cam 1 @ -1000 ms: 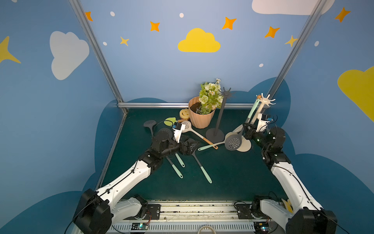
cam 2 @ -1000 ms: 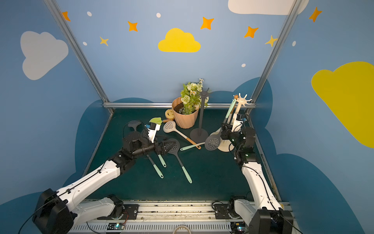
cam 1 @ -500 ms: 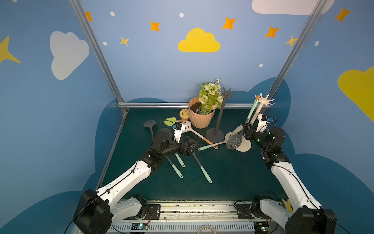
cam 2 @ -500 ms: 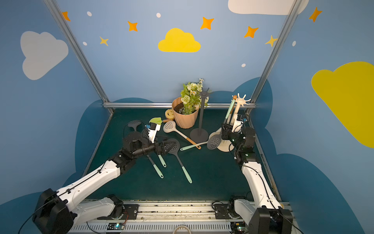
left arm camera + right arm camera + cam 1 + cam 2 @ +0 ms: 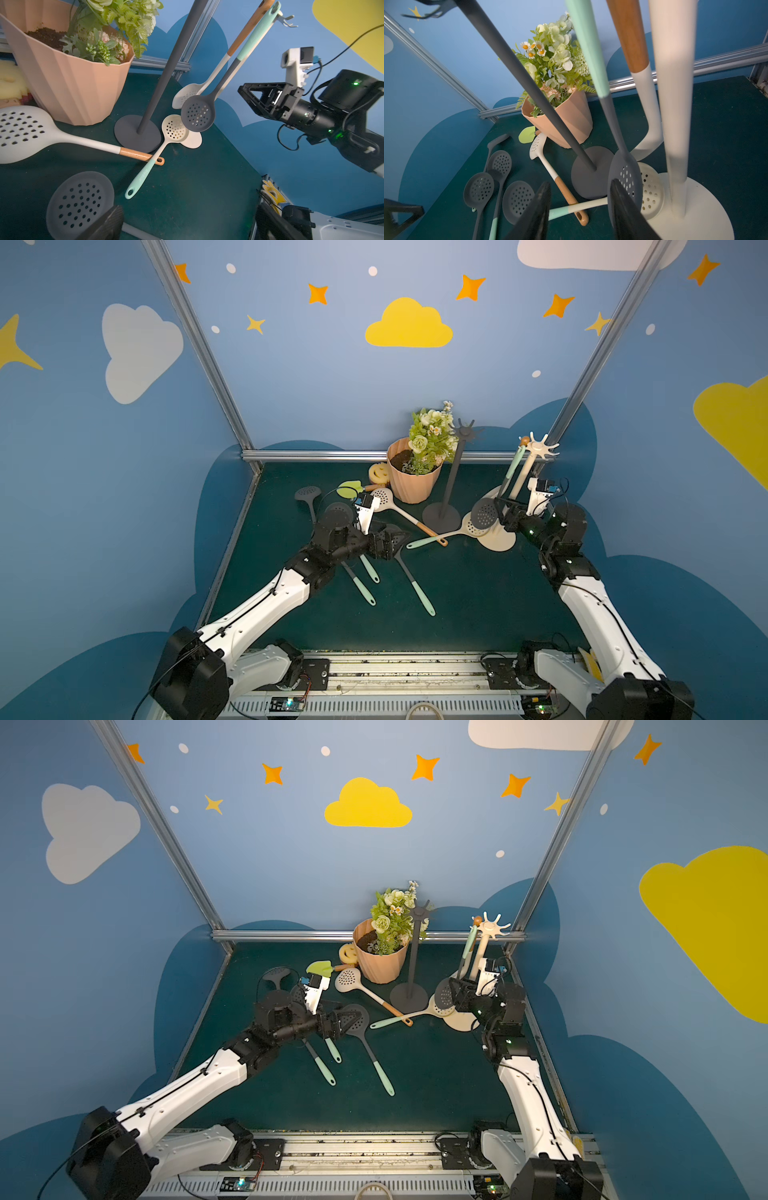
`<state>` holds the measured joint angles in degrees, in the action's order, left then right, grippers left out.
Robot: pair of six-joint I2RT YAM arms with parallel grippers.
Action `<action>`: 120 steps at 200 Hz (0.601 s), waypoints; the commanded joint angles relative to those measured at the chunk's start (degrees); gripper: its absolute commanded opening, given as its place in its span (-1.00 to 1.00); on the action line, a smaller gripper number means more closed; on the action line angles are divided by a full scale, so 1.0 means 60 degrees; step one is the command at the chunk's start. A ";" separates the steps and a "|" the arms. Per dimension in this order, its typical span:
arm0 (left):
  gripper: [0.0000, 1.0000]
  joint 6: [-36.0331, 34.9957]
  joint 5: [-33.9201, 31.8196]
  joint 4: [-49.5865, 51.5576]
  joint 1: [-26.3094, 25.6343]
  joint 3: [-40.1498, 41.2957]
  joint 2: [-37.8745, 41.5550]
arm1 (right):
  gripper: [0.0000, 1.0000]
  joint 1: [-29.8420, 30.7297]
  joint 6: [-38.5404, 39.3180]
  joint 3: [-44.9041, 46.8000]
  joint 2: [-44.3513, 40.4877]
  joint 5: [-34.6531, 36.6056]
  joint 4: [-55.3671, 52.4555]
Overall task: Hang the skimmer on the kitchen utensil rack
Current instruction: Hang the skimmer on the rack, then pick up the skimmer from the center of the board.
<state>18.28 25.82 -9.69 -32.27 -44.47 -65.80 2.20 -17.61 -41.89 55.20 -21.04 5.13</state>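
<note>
**Top view:** the dark skimmer (image 5: 485,513) hangs by its mint handle from the cream rack (image 5: 524,472). The left fingers (image 5: 388,541) are spread wide, low over the counter (image 5: 478,593).

**Left wrist view:** the right fingers (image 5: 247,94) stand clear of the skimmer, so the hook alone probably carries it.

**Right wrist view:** the right fingers are parted and pinch nothing.

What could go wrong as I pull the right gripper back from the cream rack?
1. The right gripper, jaws apart, sits by the head of the grey skimmer; a sideways retreat might bump it and swing it off its hook.
2. The pole of the cream rack stands close by; clipping it could tip the rack.
</note>
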 commanded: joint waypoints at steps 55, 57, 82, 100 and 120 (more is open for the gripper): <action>1.00 -0.0104 -0.1674 0.1297 0.0088 -0.0759 -0.0268 | -0.01 0.3298 0.0065 0.2215 -0.1535 0.1406 -0.1374; 1.00 -0.0103 -0.1713 0.1323 0.0101 -0.0769 -0.0287 | -0.01 0.3384 0.0064 0.2238 -0.1498 0.1428 -0.1372; 1.00 -0.0098 -0.2206 0.1611 0.0214 -0.0863 -0.0426 | -0.02 0.4463 -0.0271 0.2454 -0.0901 0.1964 -0.1024; 1.00 -0.0050 -0.2547 0.1739 0.0280 -0.0909 -0.0513 | -0.02 0.5052 -0.0490 0.2466 -0.0369 0.2287 -0.0691; 1.00 -0.0139 -0.2737 0.1816 0.0281 -0.0923 -0.0713 | -0.02 0.5399 -0.0453 0.2261 0.0261 0.2469 -0.0629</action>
<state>18.02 12.80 -0.64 -30.81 -48.25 -69.06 32.56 -19.38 -27.27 53.67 -9.61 -0.67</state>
